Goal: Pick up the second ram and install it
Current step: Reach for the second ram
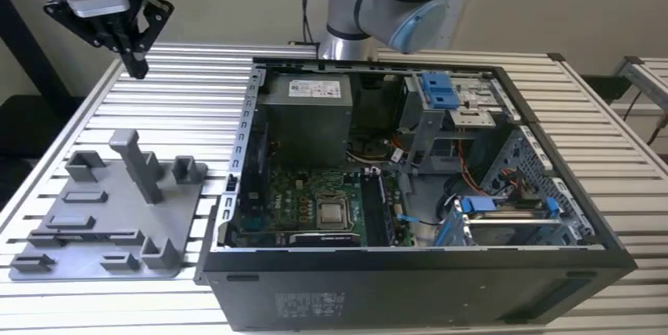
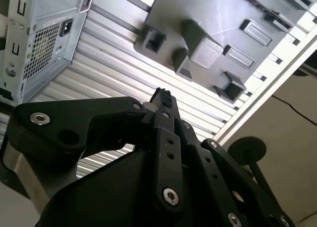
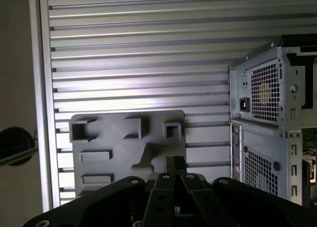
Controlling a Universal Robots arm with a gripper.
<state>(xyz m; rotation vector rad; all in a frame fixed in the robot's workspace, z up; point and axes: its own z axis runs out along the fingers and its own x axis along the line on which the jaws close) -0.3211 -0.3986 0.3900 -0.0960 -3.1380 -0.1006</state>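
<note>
My gripper [image 1: 136, 67] hangs high over the slatted table at the exterior view's far left, above and behind the grey plastic tray [image 1: 105, 233]. Its dark fingers point down and are pressed together, with nothing between them. In both wrist views the joined fingertips [image 2: 162, 95] [image 3: 174, 162] sit near the tray [image 2: 208, 19] [image 3: 114, 153] with its upright pegs. The second ram is hidden from me. The open computer case [image 1: 418, 288] lies to the exterior view's right of the tray, with the green motherboard [image 1: 303, 202] inside.
A grey power-supply box [image 1: 305, 120] fills the case's back corner, and blue drive brackets [image 1: 490, 206] sit on its right side. The arm's base [image 1: 386, 6] stands behind the case. The case's rear panel [image 3: 267, 113] [image 2: 39, 34] is near the tray. The table edge [image 3: 42, 113] is close.
</note>
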